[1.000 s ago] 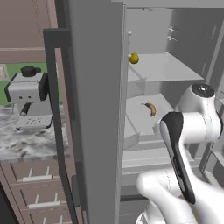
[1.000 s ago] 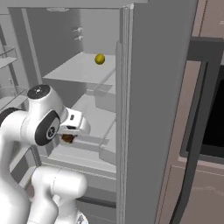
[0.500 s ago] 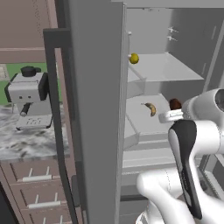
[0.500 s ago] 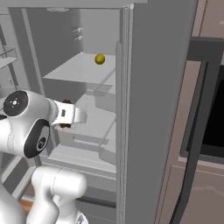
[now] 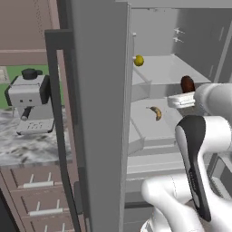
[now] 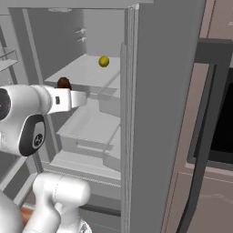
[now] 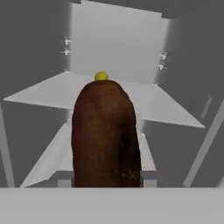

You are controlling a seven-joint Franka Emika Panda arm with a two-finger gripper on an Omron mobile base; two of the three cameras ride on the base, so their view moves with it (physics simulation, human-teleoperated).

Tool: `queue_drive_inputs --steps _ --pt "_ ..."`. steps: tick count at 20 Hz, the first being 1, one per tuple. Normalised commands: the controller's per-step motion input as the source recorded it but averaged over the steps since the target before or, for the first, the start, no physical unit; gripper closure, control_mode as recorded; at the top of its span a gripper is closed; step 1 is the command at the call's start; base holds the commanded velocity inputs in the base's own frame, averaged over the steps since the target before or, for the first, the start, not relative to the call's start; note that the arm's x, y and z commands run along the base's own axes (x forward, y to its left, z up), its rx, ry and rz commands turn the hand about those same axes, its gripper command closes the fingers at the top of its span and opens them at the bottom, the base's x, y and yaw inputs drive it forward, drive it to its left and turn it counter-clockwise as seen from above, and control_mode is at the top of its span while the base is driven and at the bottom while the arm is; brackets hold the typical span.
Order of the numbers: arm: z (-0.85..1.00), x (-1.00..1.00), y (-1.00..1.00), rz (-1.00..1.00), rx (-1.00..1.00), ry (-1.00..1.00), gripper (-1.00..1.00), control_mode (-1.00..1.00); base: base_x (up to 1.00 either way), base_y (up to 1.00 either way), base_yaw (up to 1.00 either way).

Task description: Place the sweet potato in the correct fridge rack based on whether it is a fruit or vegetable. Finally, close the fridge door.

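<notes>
The pincer (image 5: pixel 186 93), pinching the sweet potato (image 5: pixel 187 84), has risen from banana (image 5: pixel 156 112) level to the fridge rack (image 5: pixel 172 74) ahead, where 1 round yellow fruit (image 5: pixel 139 60) sits, so placement looks close.

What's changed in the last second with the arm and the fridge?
The gripper, shut on the sweet potato, rose from the banana's shelf level toward the upper fridge rack. The banana, the round yellow fruit and the open door stayed put.
</notes>
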Motion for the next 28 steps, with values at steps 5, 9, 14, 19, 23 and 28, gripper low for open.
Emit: queue_drive_inputs --steps 5,9,14,19,23,28 --pt "0.78 0.07 0.00 0.02 -0.11 0.11 1.00 -1.00 0.00 0.00 0.00" --pt "0.07 0.00 0.01 0.04 -0.13 0.05 1.00 -1.00 0.00 0.00 0.00" --pt "-0.01 0.43 -0.02 0.01 -0.04 0.00 1.00 -1.00 0.00 0.00 0.00" --pt "-0.13 0.98 -0.10 0.09 -0.04 0.00 1.00 -1.00 0.00 0.00 0.00" --pt "-0.27 0.84 -0.31 0.03 -0.01 0.01 1.00 -1.00 0.00 0.00 0.00" --pt "-0.47 0.78 -0.28 0.00 -0.06 0.12 1.00 -1.00 0.00 0.00 0.00"
